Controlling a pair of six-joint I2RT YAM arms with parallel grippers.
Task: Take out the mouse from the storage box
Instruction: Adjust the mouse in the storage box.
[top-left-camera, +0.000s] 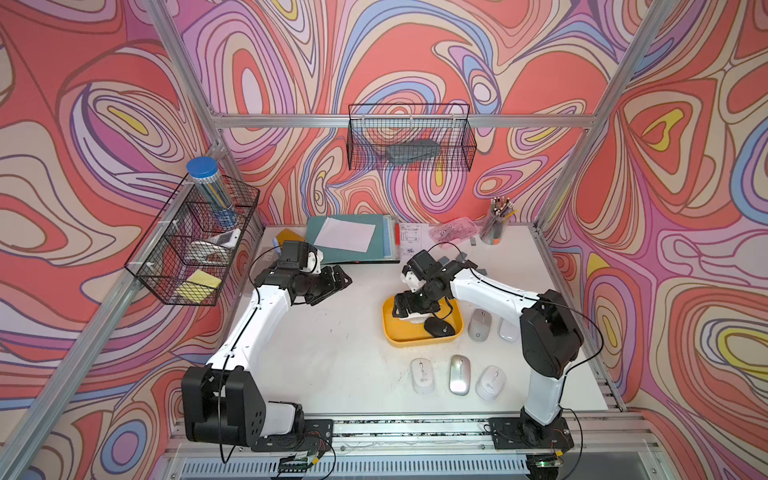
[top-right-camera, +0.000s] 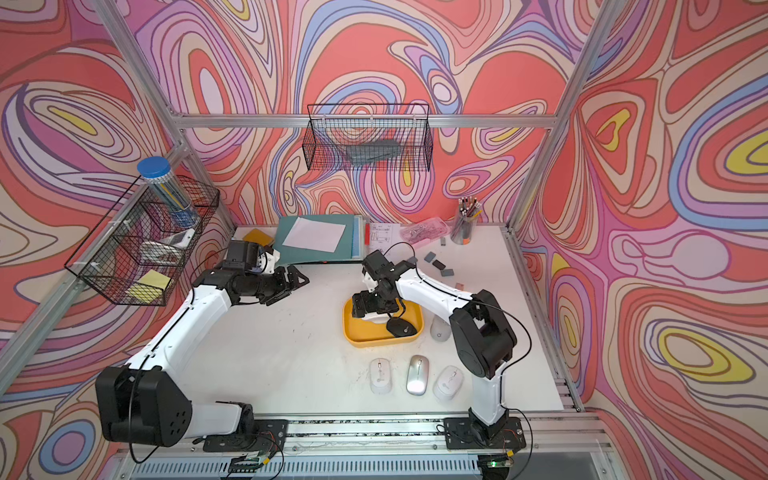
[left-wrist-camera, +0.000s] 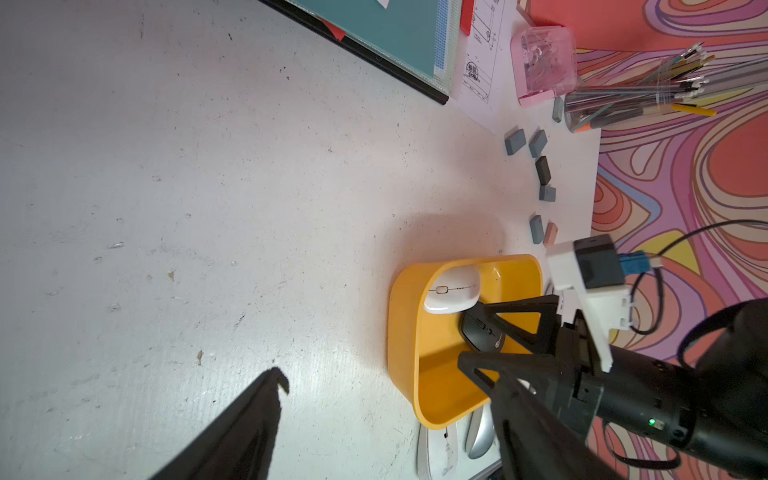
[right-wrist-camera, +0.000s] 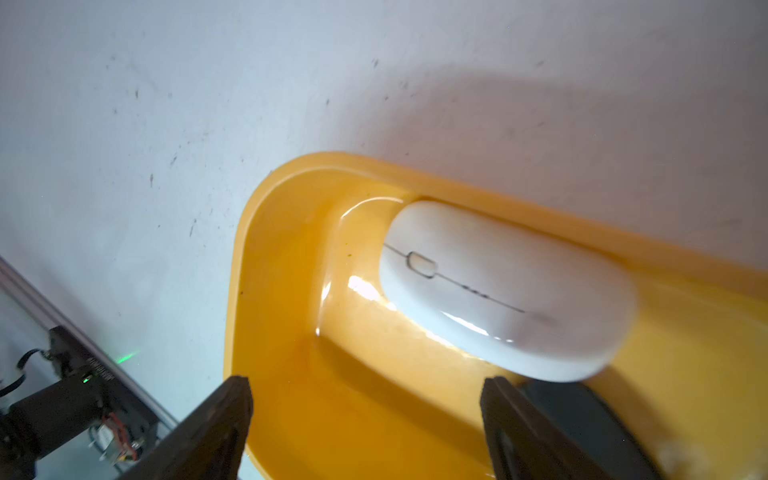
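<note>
The right hand (right-wrist-camera: 365, 382), jaws spread and empty, hangs over the storage box (right-wrist-camera: 282, 232) near the middle of the worktop (top-left-camera: 332, 353); inside, the white mouse (right-wrist-camera: 507, 291) lies just ahead, lengthwise along the back wall.

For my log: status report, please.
Right end effector open above storage box. Left end effector open, aside. White mouse, black mouse inside. Nothing blocking them.

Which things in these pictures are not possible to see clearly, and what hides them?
- Both top views: white mouse in the storage box, mostly under the right gripper.
- Right wrist view: black mouse, blurred, cut off by the picture edge.
- Both top views: grey object in the back wire basket, unclear behind the mesh.
</note>
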